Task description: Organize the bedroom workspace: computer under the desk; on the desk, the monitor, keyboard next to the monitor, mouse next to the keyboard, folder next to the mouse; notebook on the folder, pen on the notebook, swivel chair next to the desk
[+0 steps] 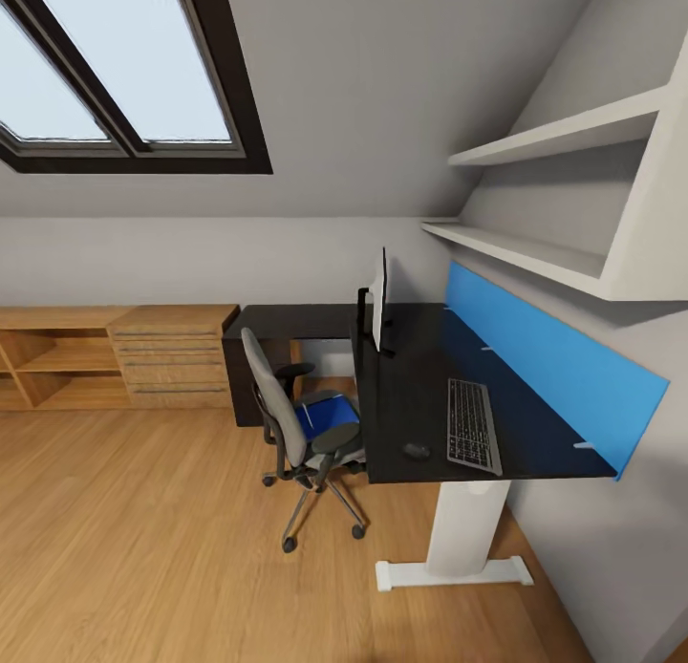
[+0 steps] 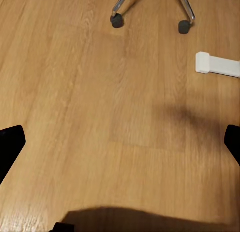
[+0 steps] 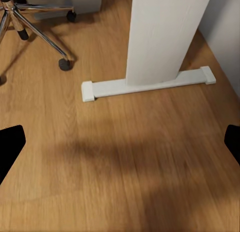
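- 1 item is your obvious target: the folder (image 1: 327, 417), lying flat on the seat of the swivel chair (image 1: 304, 424), so it can be lifted straight off once you get an arm above it.
- 3 things are already on the desk (image 1: 535, 443): the keyboard (image 1: 473, 424) near the blue back panel (image 1: 559, 362), the mouse (image 1: 416, 449) just beside it toward the chair side, and the monitor (image 1: 381, 300) upright farther along. My read is that those steps need little more.
- Bare desktop lies beside the mouse toward the front edge; judge that the likely spot for the folder.
- Your left gripper (image 2: 120, 147) hangs low over the wooden floor (image 2: 100, 117), fingertips showing at opposite picture edges, spread wide and holding nothing. 2 chair castors and the end of the desk foot (image 2: 216, 64) lie ahead of it.
- Your right gripper (image 3: 120, 147) is likewise fully spread and empty, pointing down at the floor, with the white pedestal leg (image 3: 160, 36) and its foot just ahead and a chrome chair leg off to one side.
- Both arms appear lowered in a carry pose, well apart from the folder.
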You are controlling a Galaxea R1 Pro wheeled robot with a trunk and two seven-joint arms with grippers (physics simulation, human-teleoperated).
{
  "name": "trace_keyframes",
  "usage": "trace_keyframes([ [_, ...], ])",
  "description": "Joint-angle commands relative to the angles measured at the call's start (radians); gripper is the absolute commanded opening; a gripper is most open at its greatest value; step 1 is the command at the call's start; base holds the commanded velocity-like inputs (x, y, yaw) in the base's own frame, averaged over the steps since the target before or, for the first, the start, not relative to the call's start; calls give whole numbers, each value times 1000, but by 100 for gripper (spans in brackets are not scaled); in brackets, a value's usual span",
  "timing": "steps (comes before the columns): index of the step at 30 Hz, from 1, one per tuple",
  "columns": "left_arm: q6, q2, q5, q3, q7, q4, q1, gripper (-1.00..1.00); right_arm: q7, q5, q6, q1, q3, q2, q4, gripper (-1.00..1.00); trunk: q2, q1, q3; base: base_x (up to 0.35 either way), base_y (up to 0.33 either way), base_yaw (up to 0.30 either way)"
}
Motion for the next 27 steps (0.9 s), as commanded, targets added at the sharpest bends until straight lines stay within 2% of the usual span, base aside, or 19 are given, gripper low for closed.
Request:
trace_keyframes([
  [1, -1, 0, 4, 0, 1, -1, 0, 100, -6, 0, -2, -1, 3, 0, 4, 100, -1, 0, -1, 0, 0, 0],
  [7, -2, -1, 3, 0, 1, -1, 0, 100, -6, 0, -2, -1, 2, 0, 28, 100, -1, 0, -1, 69, 35, 0],
  [17, -7, 0, 3, 0, 1, -1, 0, 100, -6, 0, -2, -1, 2, 0, 34, 100, -1, 0, -1, 239, 80, 0],
  [27, -7, -1, 2, -3, 0, -1, 0, 100, -6, -1, -2, -1, 1, 0, 35, 100, -1, 0, -1, 27, 3, 0],
])
